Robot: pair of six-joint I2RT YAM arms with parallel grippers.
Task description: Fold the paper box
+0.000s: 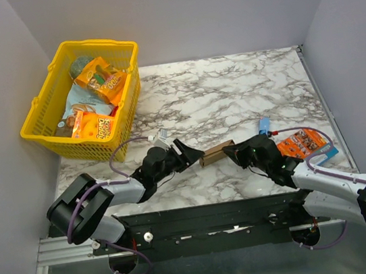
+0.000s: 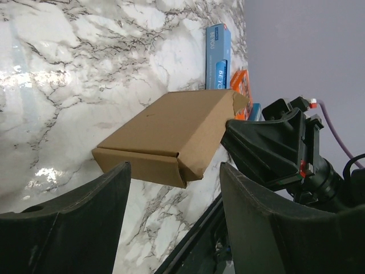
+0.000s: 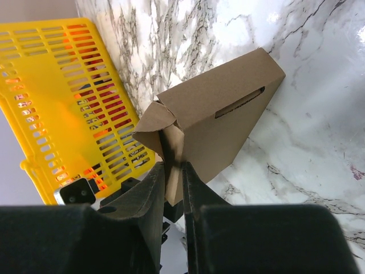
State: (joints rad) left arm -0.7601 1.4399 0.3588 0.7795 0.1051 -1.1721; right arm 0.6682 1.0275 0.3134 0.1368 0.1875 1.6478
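Here, our right gripper (image 3: 174, 171) has its fingers pressed together on a flap at one end of the paper box (image 3: 222, 114). In the right wrist view the brown flap stands pinched between the two black fingers, and the rest of the box stretches away toward 1 o'clock, a slot cut in its side.

From above, the paper box (image 1: 216, 153) lies at 9 o'clock of the right gripper (image 1: 236, 151) and at 3 o'clock of our left gripper (image 1: 188, 151), directly between the two. The left gripper (image 2: 174, 171) holds its fingers wide apart, gripping nothing. In its wrist view the box's near corner sits just ahead of the gap, at 12 o'clock, with the right gripper's dark body at 3 o'clock. We cannot tell whether the box rests on the marble table (image 1: 231, 89) or hangs just above it.

Farther out, an orange packet (image 1: 303, 142) lies at 3 o'clock of the right gripper and a slim blue packet (image 1: 263, 126) at 1 o'clock. A yellow basket (image 1: 49, 108) holding snack packs stands well apart, at 10 o'clock of the left gripper.
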